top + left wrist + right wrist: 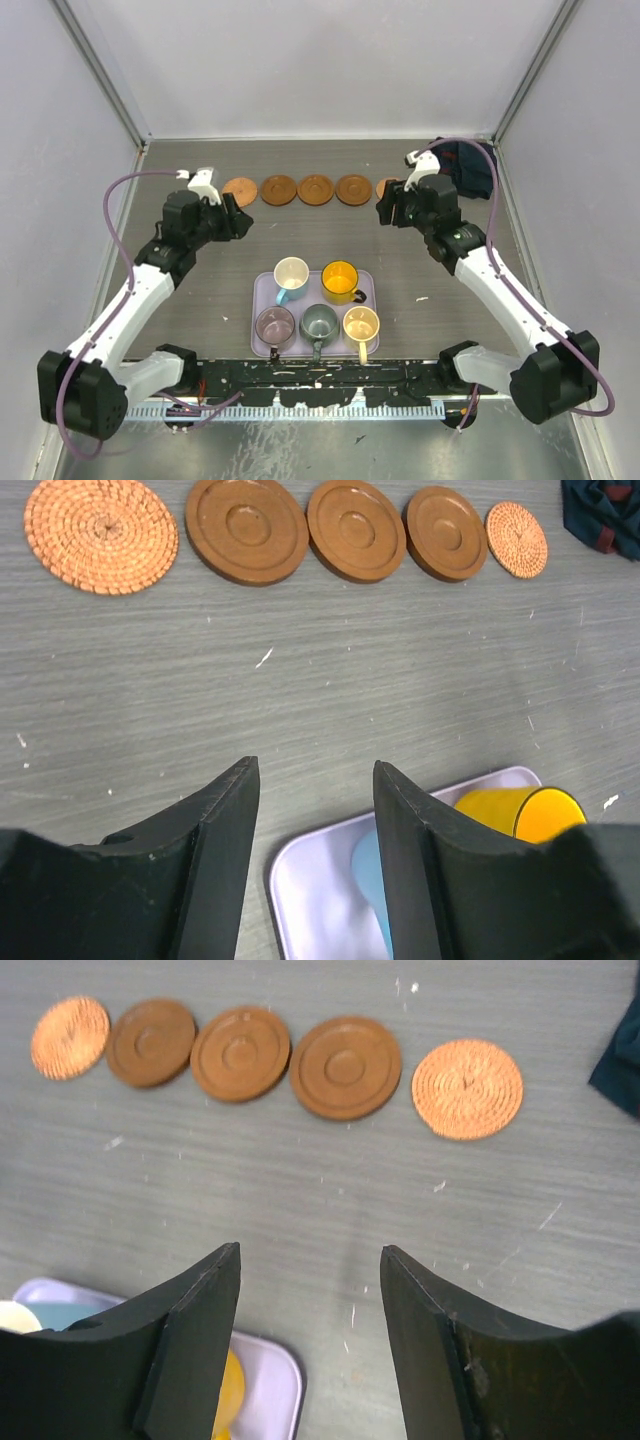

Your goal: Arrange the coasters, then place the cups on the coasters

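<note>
Orange-brown coasters (314, 189) x5, cups (319, 321) x5 on tray (369, 296).

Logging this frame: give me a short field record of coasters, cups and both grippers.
coasters: five in a row at the far side of the table, none bearing a cup
cups: all five on the lavender tray
left gripper: open, empty, above the table
right gripper: open, empty, above the table
other: dark blue cloth, far right corner

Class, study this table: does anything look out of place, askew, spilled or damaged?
Nothing is spilled or damaged. The coasters lie flat in a row; the cups stand upright on the tray. Only a crumpled dark cloth in the far right corner looks stray.
</note>
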Tool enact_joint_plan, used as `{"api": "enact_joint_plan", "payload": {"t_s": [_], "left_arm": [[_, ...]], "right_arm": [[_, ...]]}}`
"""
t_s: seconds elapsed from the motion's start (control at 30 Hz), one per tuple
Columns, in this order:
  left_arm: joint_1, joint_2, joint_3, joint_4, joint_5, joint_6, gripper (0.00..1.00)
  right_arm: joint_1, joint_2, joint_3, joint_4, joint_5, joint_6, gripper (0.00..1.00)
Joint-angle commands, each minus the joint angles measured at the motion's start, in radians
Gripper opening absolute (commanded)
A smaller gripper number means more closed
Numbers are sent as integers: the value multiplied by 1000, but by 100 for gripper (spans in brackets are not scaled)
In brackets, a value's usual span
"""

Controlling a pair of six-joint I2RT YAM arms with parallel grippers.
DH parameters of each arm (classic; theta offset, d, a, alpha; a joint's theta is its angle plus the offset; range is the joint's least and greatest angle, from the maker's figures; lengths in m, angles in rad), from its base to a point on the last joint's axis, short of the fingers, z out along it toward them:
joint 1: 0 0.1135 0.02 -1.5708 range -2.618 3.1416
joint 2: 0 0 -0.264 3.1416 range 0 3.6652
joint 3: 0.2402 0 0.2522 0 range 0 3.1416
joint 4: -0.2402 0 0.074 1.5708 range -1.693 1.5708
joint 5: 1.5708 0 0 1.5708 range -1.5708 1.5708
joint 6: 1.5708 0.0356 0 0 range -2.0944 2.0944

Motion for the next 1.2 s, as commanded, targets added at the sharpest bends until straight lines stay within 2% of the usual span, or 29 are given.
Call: {"api": "enact_joint_plan", "payload": {"t_s": [0.0,0.13,0.27,0.63,0.9,1.17], "left_arm": [[-16,-101,-51,-21,-17,8,51],[-32,-158,-81,-60,7,12,53],[-55,-197,-95,-134,25,25,71],[-78,-375,-210,-224,54,-41,72],[-115,-380,-228,-190,78,-64,73],[-196,-374,-252,-187,25,-70,74]], "right_arm": [[50,-46,-5,-162,40,-53,63],[128,-65,-2,-249,72,-36,62],[215,-76,4,-320,115,7,61],[421,-142,-63,-434,166,156,57],[481,-152,-128,-437,161,201,57],[514,-136,-179,-404,166,224,56]]}}
